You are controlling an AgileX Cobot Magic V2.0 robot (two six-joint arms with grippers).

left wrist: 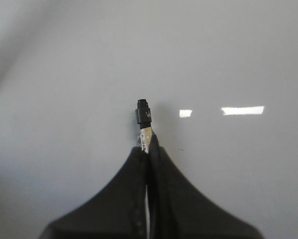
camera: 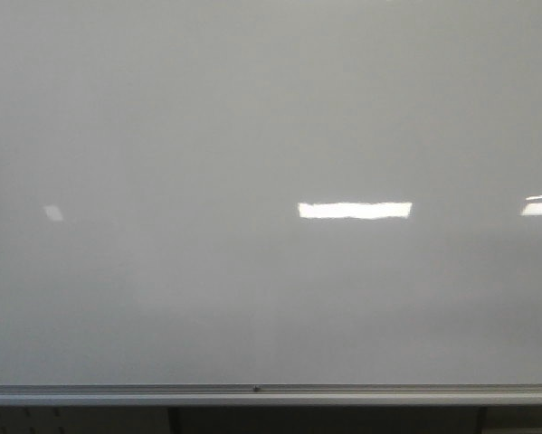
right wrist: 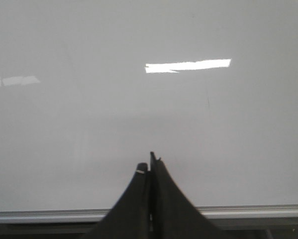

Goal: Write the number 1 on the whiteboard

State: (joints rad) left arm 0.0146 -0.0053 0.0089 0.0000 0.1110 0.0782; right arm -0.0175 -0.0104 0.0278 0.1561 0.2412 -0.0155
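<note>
The large glossy white-grey whiteboard fills the front view, with its silver aluminium rail running along the lower edge and bright rectangular light reflections on its surface. No marker stroke shows on it from the front. Neither arm appears in that view. In the left wrist view, the left hand is clamped on a black-capped marker, its tip facing the board. In the right wrist view, the right hand has its black fingers pressed together, holding nothing, above the rail.
</note>
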